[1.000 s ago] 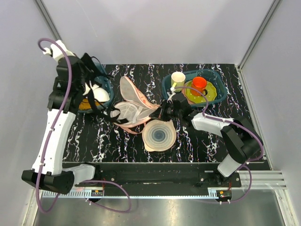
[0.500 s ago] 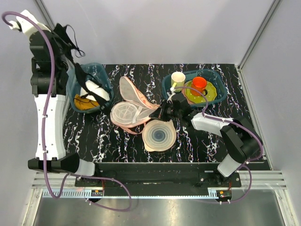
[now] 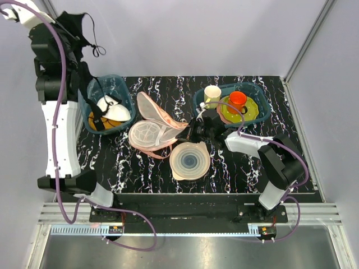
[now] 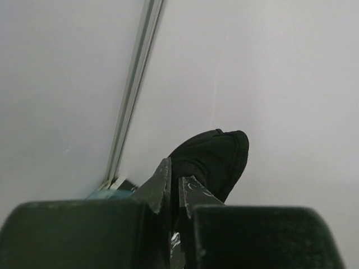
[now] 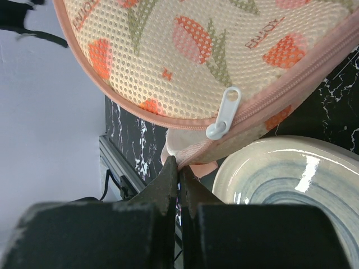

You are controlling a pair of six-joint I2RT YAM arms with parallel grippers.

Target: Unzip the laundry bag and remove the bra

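The left gripper (image 4: pixel 175 171) is pressed together on the black, soft-fabric bra (image 4: pixel 216 154) with thin looping straps, held high above the far-left corner of the black marbled worktop (image 3: pixel 241 162). The opened beige-pink mesh laundry bag (image 3: pixel 152 128) lies well apart, below and to the right. The right gripper (image 5: pixel 179 168) pinches its pink trim.

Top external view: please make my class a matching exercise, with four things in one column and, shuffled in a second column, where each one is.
Things:
1. laundry bag
2. bra
3. orange cup
4. ringed plate

Places:
A. in the right-hand teal bin
B. held high by the left gripper
C. on the table, nearest its front edge
D. open on the table, edge pinched by the right gripper

Pairs: 1-D; 2-B; 3-A; 4-C
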